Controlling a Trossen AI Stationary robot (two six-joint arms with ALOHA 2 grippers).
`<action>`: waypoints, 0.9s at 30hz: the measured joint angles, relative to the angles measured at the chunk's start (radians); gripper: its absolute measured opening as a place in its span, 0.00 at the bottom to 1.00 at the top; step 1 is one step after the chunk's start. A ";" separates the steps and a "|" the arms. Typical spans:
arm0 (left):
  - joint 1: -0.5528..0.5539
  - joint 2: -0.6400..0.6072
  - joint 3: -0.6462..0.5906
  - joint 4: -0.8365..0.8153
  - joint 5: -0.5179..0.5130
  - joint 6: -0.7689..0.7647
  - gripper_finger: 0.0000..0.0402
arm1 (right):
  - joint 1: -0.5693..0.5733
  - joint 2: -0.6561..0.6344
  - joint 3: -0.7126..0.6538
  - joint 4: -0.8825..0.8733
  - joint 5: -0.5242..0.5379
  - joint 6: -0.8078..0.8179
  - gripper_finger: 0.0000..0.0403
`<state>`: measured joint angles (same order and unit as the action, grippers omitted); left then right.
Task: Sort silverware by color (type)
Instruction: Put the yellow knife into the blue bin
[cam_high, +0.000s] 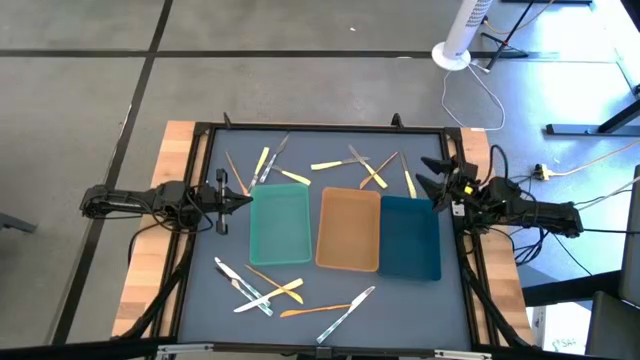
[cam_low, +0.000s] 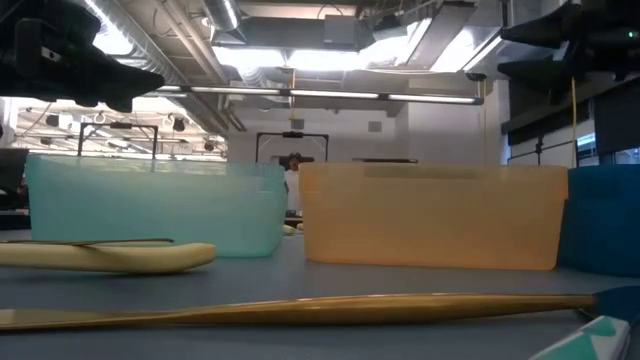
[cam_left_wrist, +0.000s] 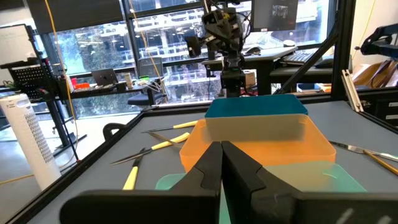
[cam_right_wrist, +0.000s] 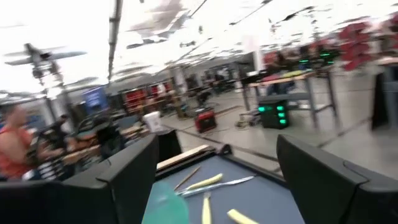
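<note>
**A:** Three trays sit side by side in the middle of the table (cam_high: 200, 300): the teal tray (cam_high: 279, 226) on the left, the tan tray (cam_high: 347, 230) in the centre, the dark-blue tray (cam_high: 411, 236) on the right. Is anything in them?

**B:** From above all three look empty. The silverware (cam_high: 262, 290) lies loose on the mat in two groups. One group is spread along the far side of the trays, with gold pieces, yellow-handled ones and silver ones crossing each other. The other group lies on the near side, below the teal and tan trays.

**A:** Where are the arms?

**B:** The left gripper (cam_high: 243, 200) hangs at the left edge of the teal tray, above the table. In its wrist view its two fingers (cam_left_wrist: 208, 171) meet at the tips, closed, with nothing between them. The right gripper (cam_high: 432, 180) is at the far right corner of the dark-blue tray, raised off the table. Its wrist view shows the two fingers (cam_right_wrist: 134, 165) set wide apart, holding nothing.

**A:** And from table height?

**B:** A long gold utensil (cam_low: 300, 308) lies across the foreground, with a yellow handle (cam_low: 110, 257) just behind it in front of the teal tray.
</note>
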<state>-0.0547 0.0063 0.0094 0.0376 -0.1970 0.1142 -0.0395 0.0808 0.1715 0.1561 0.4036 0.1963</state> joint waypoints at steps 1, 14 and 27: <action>0.000 0.000 0.000 0.000 0.000 0.000 0.00 | 0.000 0.015 0.014 -0.005 0.018 0.012 0.78; 0.000 0.000 0.000 0.000 0.000 0.001 0.00 | 0.000 0.330 0.307 -0.336 0.242 0.131 0.78; 0.000 0.000 0.000 0.000 0.000 0.000 0.00 | -0.034 0.644 0.653 -0.868 0.411 0.422 0.78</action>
<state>-0.0547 0.0063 0.0094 0.0376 -0.1970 0.1146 -0.0731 0.7244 0.8241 -0.7117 0.8147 0.6181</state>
